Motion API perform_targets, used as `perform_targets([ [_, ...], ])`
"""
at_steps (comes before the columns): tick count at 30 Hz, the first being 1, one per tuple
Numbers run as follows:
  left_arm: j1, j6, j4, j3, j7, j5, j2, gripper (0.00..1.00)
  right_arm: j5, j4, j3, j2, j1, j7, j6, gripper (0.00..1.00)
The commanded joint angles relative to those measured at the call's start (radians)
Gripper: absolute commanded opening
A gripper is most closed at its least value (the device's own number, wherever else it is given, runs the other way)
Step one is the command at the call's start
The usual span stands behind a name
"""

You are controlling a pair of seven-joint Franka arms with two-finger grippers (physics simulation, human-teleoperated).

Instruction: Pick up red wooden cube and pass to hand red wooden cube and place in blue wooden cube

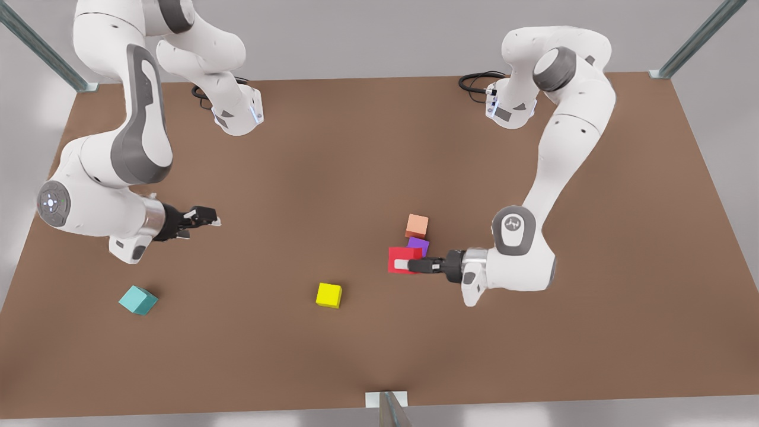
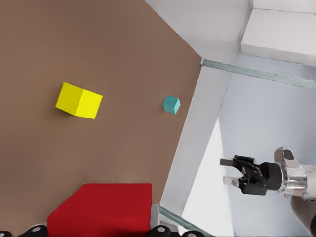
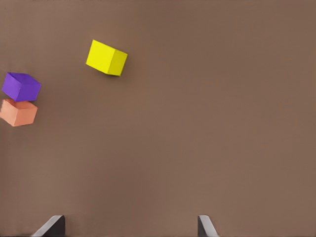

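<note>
The red wooden cube (image 1: 399,258) is gripped by my left gripper (image 1: 404,264), which belongs to the arm on the front view's right and is shut on it. In the left wrist view the red cube (image 2: 103,207) sits large between the fingers. The teal blue wooden cube (image 1: 137,299) rests on the table near the front view's left, and is small and far off in the left wrist view (image 2: 171,104). My right gripper (image 1: 213,220), on the front view's left arm, hangs open and empty above the table, behind the teal cube. Its fingers (image 3: 53,224) frame bare table.
A yellow cube (image 1: 328,295) lies between the two grippers, toward the table's front edge. A purple cube (image 1: 420,245) and a pale orange cube (image 1: 417,226) sit right behind the held red cube. The brown table (image 1: 367,148) ends at metal corner posts.
</note>
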Motion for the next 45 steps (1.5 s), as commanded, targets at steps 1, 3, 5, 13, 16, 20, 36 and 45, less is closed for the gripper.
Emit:
perform_targets([
  [1,-0.002,0.03,0.014,-0.018,0.36,-0.222,0.034,0.69,0.302,0.058,0.001,0.106,0.012,-0.238,0.002,1.0],
  [3,-0.008,0.03,0.023,-0.025,0.444,-0.242,0.046,0.69,0.457,0.11,0.001,0.215,0.01,-0.358,-0.001,1.0],
  [5,-0.01,0.03,0.026,-0.033,0.591,-0.242,0.061,0.68,0.585,0.15,0.017,0.277,0.015,-0.468,0.0,1.0],
  [13,-0.018,0.033,0.017,-0.033,0.657,-0.283,0.074,0.68,0.721,0.121,0.037,0.294,0.095,-1.232,0.249,1.0],
  [16,-0.025,0.034,0.017,-0.033,0.628,-0.285,0.075,0.68,0.893,0.074,0.037,0.3,0.11,-1.571,0.316,1.0],
  [20,-0.044,0.062,0.02,-0.034,0.633,-0.303,0.092,0.68,1.003,0.032,0.062,0.314,0.118,-1.763,0.304,1.0],
  [36,-0.042,0.057,0.018,-0.033,0.645,-0.297,0.093,0.69,1.096,0.035,0.105,0.349,0.124,-1.955,0.27,1.0],
  [45,-0.045,0.089,0.017,-0.034,0.643,-0.302,0.095,0.69,1.165,0.041,0.105,0.357,0.162,-1.943,0.333,1.0],
])
